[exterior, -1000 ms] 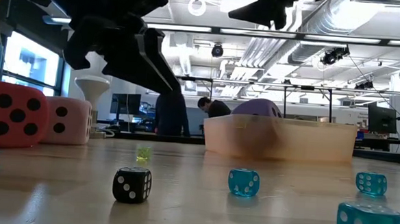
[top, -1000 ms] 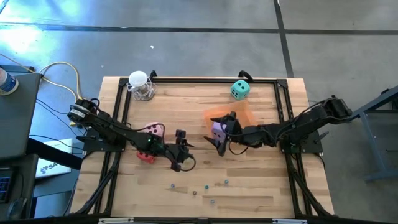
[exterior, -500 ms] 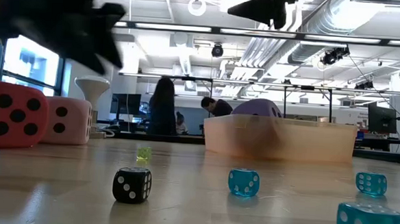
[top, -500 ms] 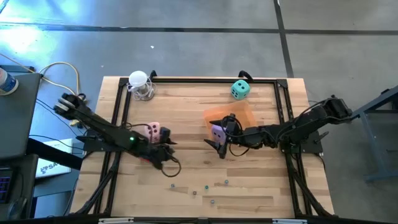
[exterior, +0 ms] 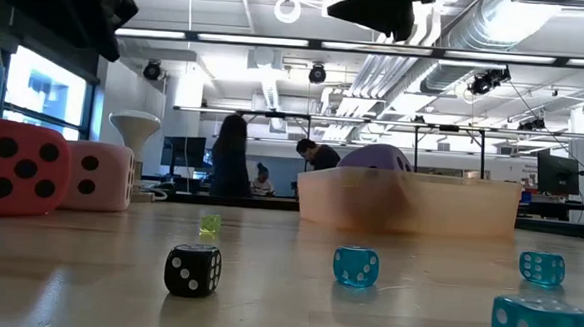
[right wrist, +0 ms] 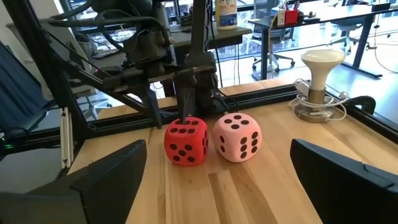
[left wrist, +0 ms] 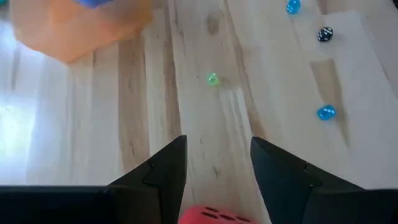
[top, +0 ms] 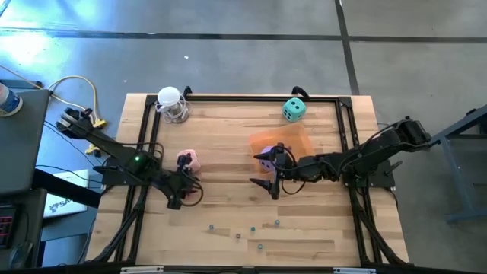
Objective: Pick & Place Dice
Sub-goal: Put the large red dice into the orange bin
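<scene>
The red die (right wrist: pixel 185 142) and the pink die (right wrist: pixel 237 137) stand side by side on the table near its left edge. My left gripper (left wrist: pixel 217 140) hangs open above the red die and points slantwise down, with nothing between its fingertips. In the high view the arm hides the red die. The purple die (top: pixel 265 158) lies in the translucent orange tray (top: pixel 293 141) at mid-table. My right gripper (top: pixel 272 183) stands wide open at the tray's near left corner, holding nothing. The teal die (top: pixel 294 109) rests on the table at the far edge.
Several tiny blue dice (exterior: pixel 355 266) and a black one (exterior: pixel 192 269) lie scattered toward the near edge, with a small green bead (exterior: pixel 209 223) farther in. A white funnel-shaped object with a cable (top: pixel 172 103) stands at the far left corner. Black frame rails (top: pixel 251 97) border the table.
My left gripper has drawn back from mid-table toward the left edge and risen, tipping further down. It now hangs over the red die with its gap unchanged. The dice have kept their places.
</scene>
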Robot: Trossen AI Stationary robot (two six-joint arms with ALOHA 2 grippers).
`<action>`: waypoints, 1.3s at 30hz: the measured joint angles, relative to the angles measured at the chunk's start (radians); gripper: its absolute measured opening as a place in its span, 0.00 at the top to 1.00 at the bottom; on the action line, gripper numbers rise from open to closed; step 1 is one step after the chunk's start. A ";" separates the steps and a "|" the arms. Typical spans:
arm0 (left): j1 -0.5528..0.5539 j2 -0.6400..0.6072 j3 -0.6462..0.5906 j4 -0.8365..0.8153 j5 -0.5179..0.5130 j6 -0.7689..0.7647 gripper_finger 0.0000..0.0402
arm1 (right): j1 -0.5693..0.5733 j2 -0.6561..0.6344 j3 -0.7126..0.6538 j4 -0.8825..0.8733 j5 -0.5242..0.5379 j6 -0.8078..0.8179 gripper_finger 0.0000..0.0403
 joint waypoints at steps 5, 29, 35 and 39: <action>-0.011 0.002 0.000 -0.002 0.072 -0.009 0.54 | 0.000 0.000 0.000 0.000 0.000 0.000 0.04; -0.092 0.005 0.000 -0.236 0.096 0.010 0.07 | 0.000 0.000 0.000 0.087 0.025 0.101 0.04; -0.092 0.005 0.000 -0.234 0.133 0.011 0.07 | 0.007 0.000 0.000 0.113 0.009 0.128 0.04; -0.092 0.005 0.000 -0.226 0.109 0.008 0.07 | 0.022 0.000 0.000 0.108 0.003 0.133 0.04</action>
